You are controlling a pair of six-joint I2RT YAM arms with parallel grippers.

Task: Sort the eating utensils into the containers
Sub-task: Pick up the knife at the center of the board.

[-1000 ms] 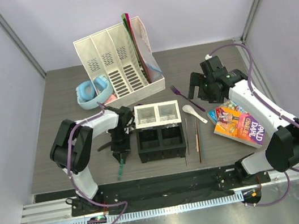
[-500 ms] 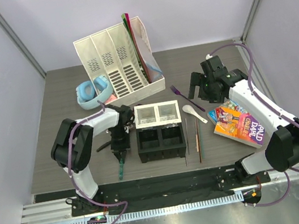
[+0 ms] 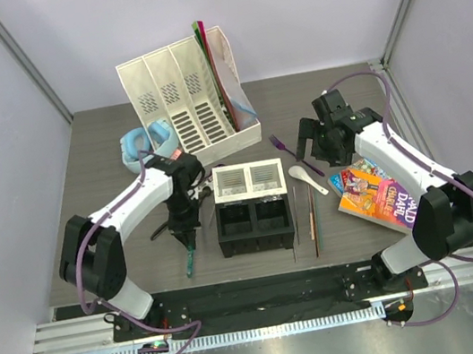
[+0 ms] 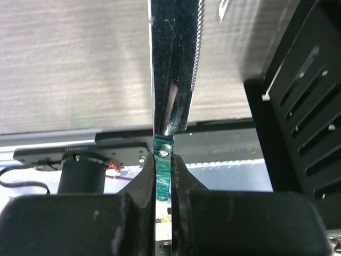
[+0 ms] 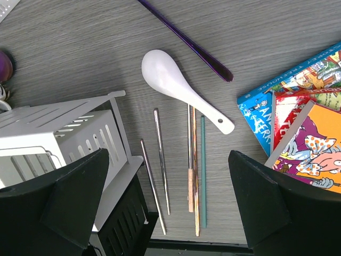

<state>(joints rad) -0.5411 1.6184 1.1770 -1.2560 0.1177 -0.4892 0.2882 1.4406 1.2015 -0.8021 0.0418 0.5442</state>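
Note:
My left gripper (image 3: pixel 183 238) (image 4: pixel 164 176) is shut on the green handle of a knife (image 3: pixel 189 259) (image 4: pixel 171 80) with a serrated metal blade, just left of the containers (image 3: pixel 253 206). These form a small caddy with two white cells behind and two black cells (image 4: pixel 309 106) in front. My right gripper (image 3: pixel 315 147) (image 5: pixel 176 197) hangs open above a white soup spoon (image 3: pixel 308 179) (image 5: pixel 181 88) and thin chopsticks (image 3: pixel 312 219) (image 5: pixel 193 170) lying right of the caddy (image 5: pixel 48 138). A purple fork (image 3: pixel 292 153) (image 5: pixel 186 40) lies behind the spoon.
A tall white file organiser (image 3: pixel 188 103) stands at the back, with blue headphones (image 3: pixel 145 144) to its left. A colourful book (image 3: pixel 376 194) (image 5: pixel 303 122) lies at the right. The table's near edge runs just below the knife and chopsticks.
My left gripper has closed on the knife's green handle, and the left arm's elbow has swung out to the left. The right gripper has barely moved.

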